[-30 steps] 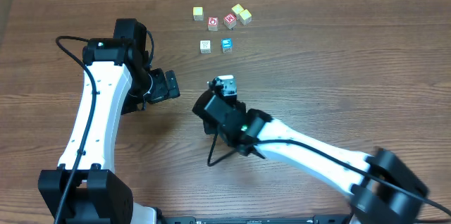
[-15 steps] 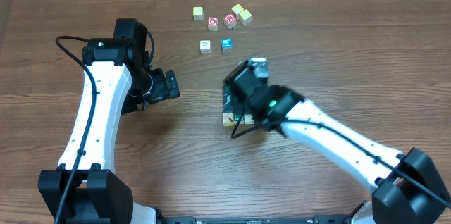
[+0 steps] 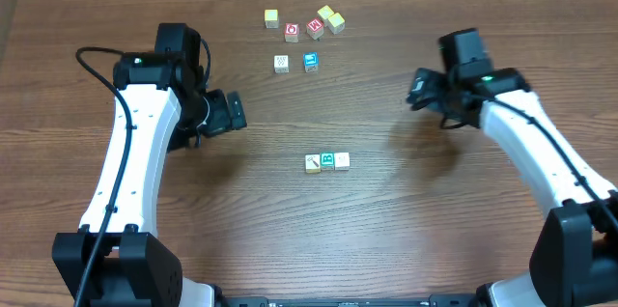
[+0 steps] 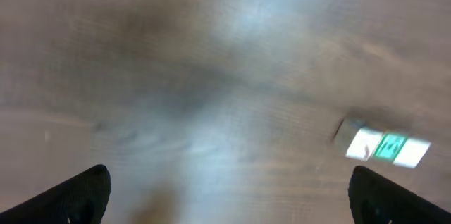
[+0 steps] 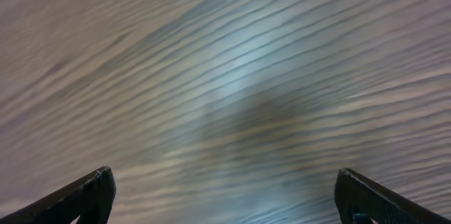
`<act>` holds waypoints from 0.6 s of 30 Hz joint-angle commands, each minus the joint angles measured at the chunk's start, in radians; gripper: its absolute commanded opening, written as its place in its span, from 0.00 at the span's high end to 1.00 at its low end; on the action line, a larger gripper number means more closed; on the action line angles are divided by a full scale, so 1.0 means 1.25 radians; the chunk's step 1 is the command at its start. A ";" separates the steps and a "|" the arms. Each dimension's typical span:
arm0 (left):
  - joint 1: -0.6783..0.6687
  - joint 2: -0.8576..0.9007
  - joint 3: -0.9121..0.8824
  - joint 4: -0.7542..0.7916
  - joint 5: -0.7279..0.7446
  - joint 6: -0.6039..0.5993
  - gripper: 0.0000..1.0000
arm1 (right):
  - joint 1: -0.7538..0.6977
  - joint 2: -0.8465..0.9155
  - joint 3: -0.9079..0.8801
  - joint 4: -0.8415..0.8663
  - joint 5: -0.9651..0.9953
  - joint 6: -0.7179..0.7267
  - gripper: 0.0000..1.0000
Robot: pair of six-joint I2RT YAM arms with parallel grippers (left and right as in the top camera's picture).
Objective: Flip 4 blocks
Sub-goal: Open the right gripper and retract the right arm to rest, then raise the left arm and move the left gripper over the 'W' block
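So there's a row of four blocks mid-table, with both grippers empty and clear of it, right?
Not quite: the row of blocks holds three, not four, as the overhead view shows. The rest stands: the left gripper and the right gripper are both empty and clear of it.

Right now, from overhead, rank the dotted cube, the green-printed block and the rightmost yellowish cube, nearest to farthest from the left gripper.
From the left gripper:
1. dotted cube, to its right, toward the back.
2. green-printed block, to its right, toward the front.
3. yellowish cube, far back right.
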 commanded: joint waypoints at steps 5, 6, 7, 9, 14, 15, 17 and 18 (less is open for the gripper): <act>-0.002 -0.007 0.016 0.090 0.005 -0.018 0.00 | -0.083 -0.009 0.012 0.001 -0.010 -0.014 0.00; -0.002 -0.007 0.016 0.102 0.011 -0.019 0.00 | -0.086 -0.009 0.012 0.001 -0.010 -0.014 0.00; -0.002 -0.007 0.016 0.113 0.031 -0.026 0.00 | -0.087 -0.009 0.012 0.001 -0.010 -0.014 0.00; -0.002 -0.007 0.016 0.116 0.077 -0.032 0.00 | -0.086 -0.009 0.012 0.001 -0.010 -0.014 0.00; -0.002 -0.005 0.016 0.133 0.173 -0.032 0.00 | -0.086 -0.009 0.012 0.001 -0.010 -0.014 0.00; -0.008 -0.005 0.016 0.143 0.215 -0.032 0.08 | -0.086 -0.009 0.012 0.001 -0.010 -0.014 0.00; -0.023 -0.005 0.017 0.167 0.220 -0.031 0.36 | -0.086 -0.009 0.012 0.001 -0.010 -0.014 0.00; -0.034 -0.005 0.017 0.179 0.218 -0.021 0.55 | -0.086 -0.009 0.012 0.001 -0.010 -0.014 0.00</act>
